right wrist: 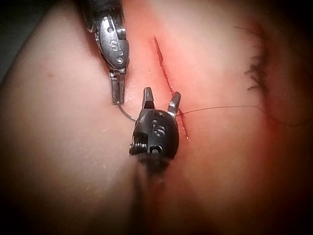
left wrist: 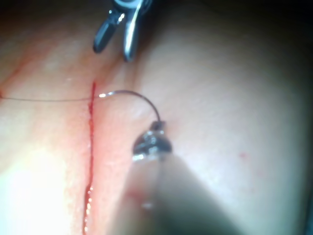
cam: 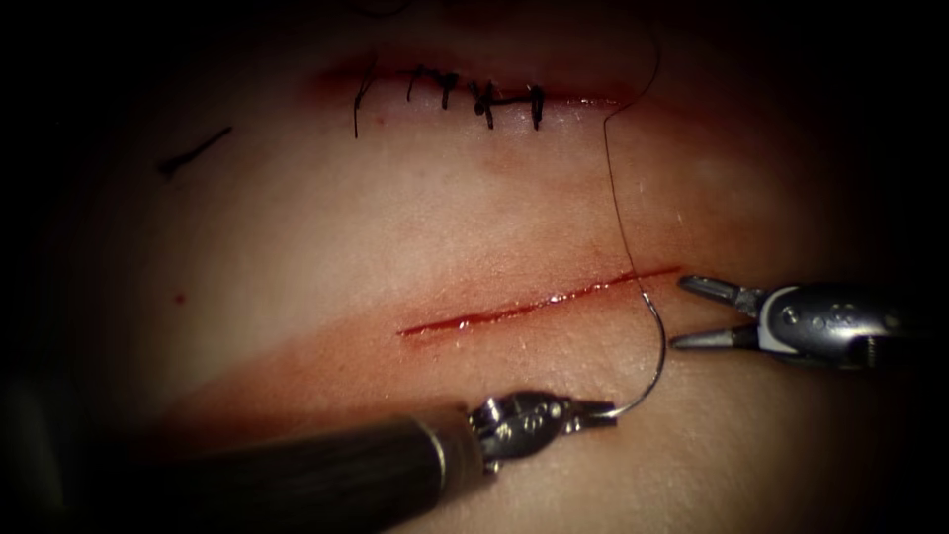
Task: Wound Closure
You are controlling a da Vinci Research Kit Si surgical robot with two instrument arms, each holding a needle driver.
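Closest in, left tool point(cam: 593, 413) clamped shut on needle point(cam: 656, 346) at one end of its curve, below the open cut point(cam: 534, 302). Needle arcing up from those jaws to the cut's right part, other end meeting the cut line there; whether that end sits in the tissue point(cam: 395, 227) cannot be told. Seen from the left wrist view, needle point(left wrist: 142, 98) curving from the left tool point(left wrist: 155, 128) toward the cut point(left wrist: 91, 137). Thread point(cam: 615, 188) running from the needle's upper end up across the tissue toward the far sutured cut point(cam: 474, 97). Right tool point(cam: 697, 314) just right of the needle, jaws spread apart, holding nothing, also visible from its own wrist point(right wrist: 160, 100). Red fluid point(cam: 465, 319) lining the open cut. Cut end of thread point(cam: 193, 153) lying loose at far left.
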